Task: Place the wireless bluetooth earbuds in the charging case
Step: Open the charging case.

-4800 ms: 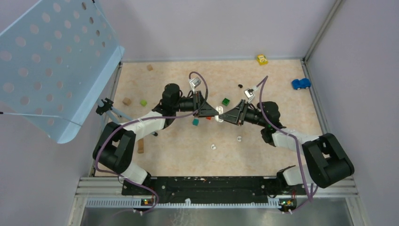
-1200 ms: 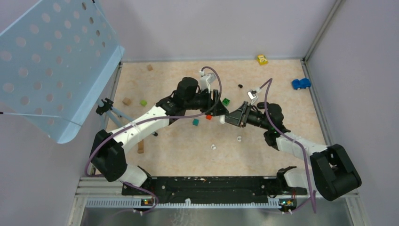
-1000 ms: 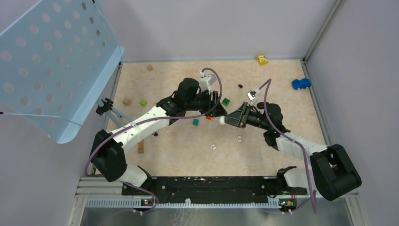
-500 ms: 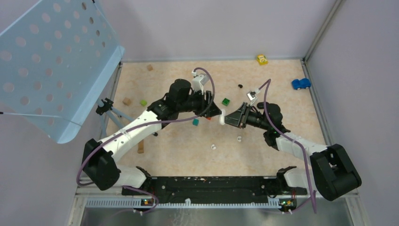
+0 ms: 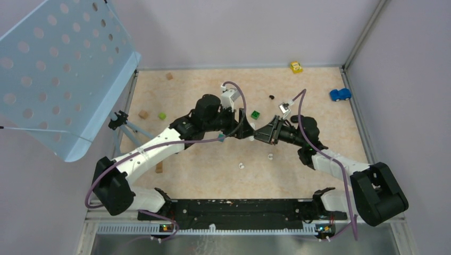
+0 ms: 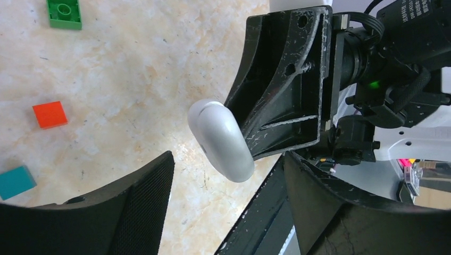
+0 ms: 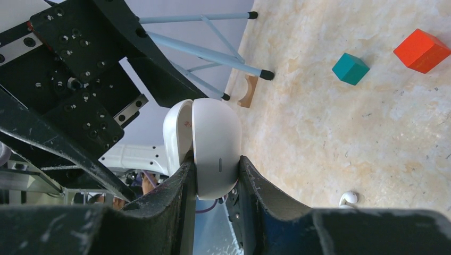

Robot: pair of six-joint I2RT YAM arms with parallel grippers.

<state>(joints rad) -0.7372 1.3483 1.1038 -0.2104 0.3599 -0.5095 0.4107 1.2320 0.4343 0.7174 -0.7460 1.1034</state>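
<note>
On the tabletop (image 5: pixel 202 175) the left arm (image 5: pixel 154 146) and right arm (image 5: pixel 330 159) meet nose to nose near the centre. The right hand (image 7: pixel 215 170) is clamped on the white charging case (image 7: pixel 213 138), one finger on each broad face, and holds it off the surface. The left hand (image 6: pixel 228 161) is spread wide and grips nothing. In its wrist view the case sits at 12 o'clock, just ahead of the gap, with its long axis running from 11 to 5 o'clock. The fingers do not touch it. The lid seam looks slightly parted on the side facing the left arm.

The earbuds are not in the case. From the case in the top view, one white earbud (image 5: pixel 241 165) lies at 6 o'clock and another white earbud (image 5: pixel 270 156) at 5 o'clock. A black earbud (image 5: pixel 272 97) lies at 1 o'clock, farther off. The empty left hand looks best placed to lift the lid.
</note>
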